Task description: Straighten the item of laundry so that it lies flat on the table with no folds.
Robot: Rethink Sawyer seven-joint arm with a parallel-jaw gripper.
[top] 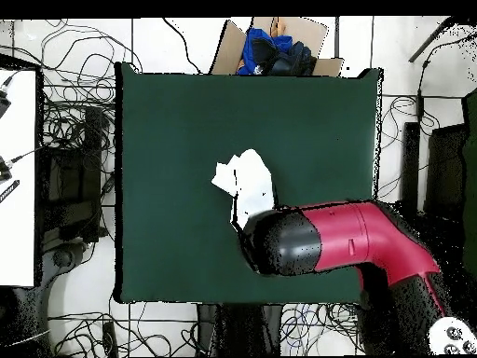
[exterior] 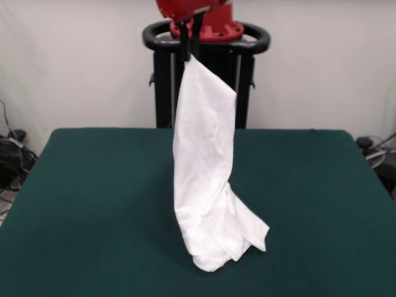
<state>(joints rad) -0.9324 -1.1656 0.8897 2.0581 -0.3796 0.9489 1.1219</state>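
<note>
The white T-shirt [exterior: 207, 173] hangs in a long bunched column from my gripper [exterior: 185, 54], which is shut on its top end high above the table. Only its plain white side shows; no print is visible. Its lower end rests crumpled on the dark green table [exterior: 93, 204] near the front middle. In the overhead view the shirt [top: 244, 182] shows as a small white patch near the table's [top: 168, 121] centre, partly hidden under my red and black arm [top: 345, 242], which also hides the gripper.
The black pedestal [exterior: 207, 43] stands behind the table's far edge. A cardboard box with blue and black cloth [top: 275, 51] sits beyond the table's top edge in the overhead view. Cables lie on the floor around the table.
</note>
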